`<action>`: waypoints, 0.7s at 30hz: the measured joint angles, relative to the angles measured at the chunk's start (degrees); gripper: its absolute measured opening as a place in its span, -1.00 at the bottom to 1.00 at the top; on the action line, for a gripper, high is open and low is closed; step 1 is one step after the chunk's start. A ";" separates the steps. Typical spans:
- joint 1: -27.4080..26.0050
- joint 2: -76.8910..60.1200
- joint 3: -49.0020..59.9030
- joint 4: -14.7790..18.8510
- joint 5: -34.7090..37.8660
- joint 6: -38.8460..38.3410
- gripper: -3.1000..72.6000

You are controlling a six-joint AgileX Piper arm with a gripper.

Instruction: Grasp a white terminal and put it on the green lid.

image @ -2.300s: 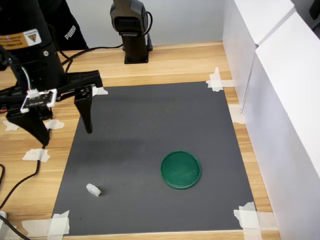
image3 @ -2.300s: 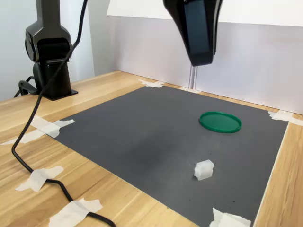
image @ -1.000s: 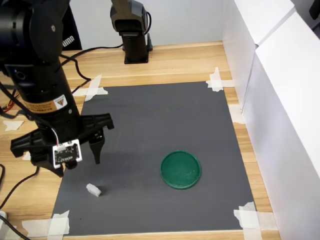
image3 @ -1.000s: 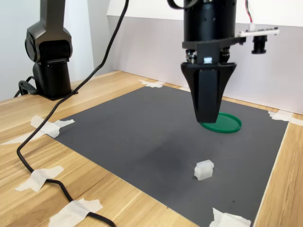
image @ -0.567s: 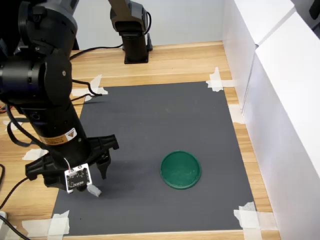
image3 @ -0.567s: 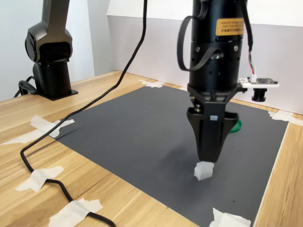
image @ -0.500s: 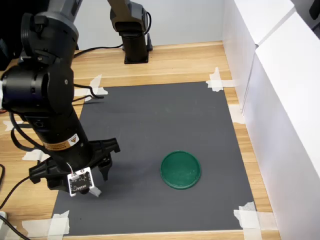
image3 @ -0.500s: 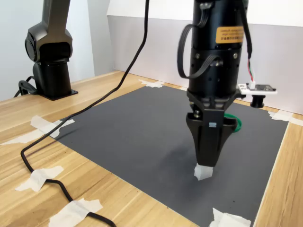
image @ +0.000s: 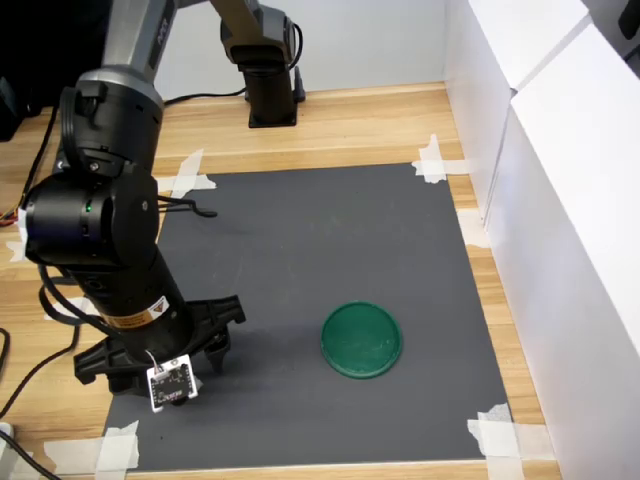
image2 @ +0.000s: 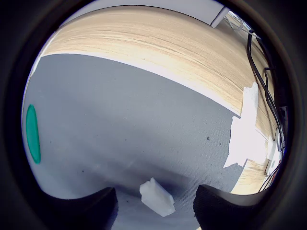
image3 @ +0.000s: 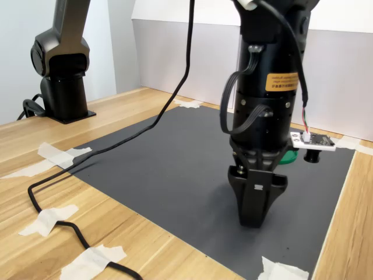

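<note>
Tool (image2: 154, 203), lowered within the last second onto the grey mat (image: 330, 220), is seen spread astride the white terminal (image2: 157, 197), not yet pinched; green lid (image: 361, 339) is left bare, well apart rightward in the first exterior view.

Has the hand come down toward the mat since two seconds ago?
Yes. In the first exterior view the hand has dropped from the gray mat's far left corner to its near left, around the white terminal.
</note>
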 joint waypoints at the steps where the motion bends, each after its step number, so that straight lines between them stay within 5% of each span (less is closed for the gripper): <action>1: 0.00 0.08 0.00 0.00 -0.21 0.00 0.82; 9: 0.00 0.86 0.00 0.34 -0.79 0.54 0.59; 21: 0.00 0.97 0.00 1.33 2.58 1.14 -0.61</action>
